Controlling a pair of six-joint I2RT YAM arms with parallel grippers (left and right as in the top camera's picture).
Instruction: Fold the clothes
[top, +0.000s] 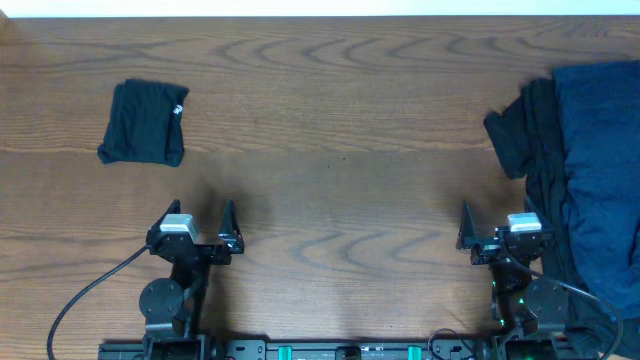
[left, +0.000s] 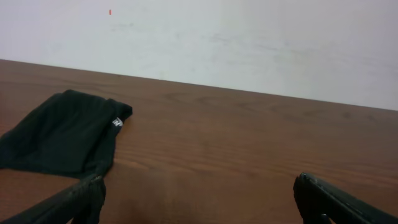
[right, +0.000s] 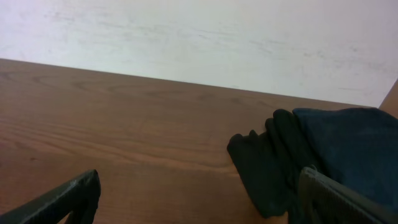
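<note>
Working on a wood bench (top: 330, 100), seemingly between garments: facing a heap of unfolded navy and black clothes (top: 590, 170) at the right edge, with a folded black garment (top: 145, 125) lying far left. Probably needing next to reach right and drag one piece to the middle. Holding left gripper (top: 198, 222) and right gripper (top: 500, 230) spread wide, grasping nothing. Showing a white tag (top: 179, 108) on the folded piece, too small for reading.

I count one bench (top: 340, 110) and two arms, so a left end effector (top: 200, 210) and a right end effector (top: 500, 215). There are three garments: one folded black garment (top: 145, 123) ahead of the left end effector, and one crumpled black garment (top: 525, 125) and one navy garment (top: 600, 150) heaped beside the right end effector.
</note>
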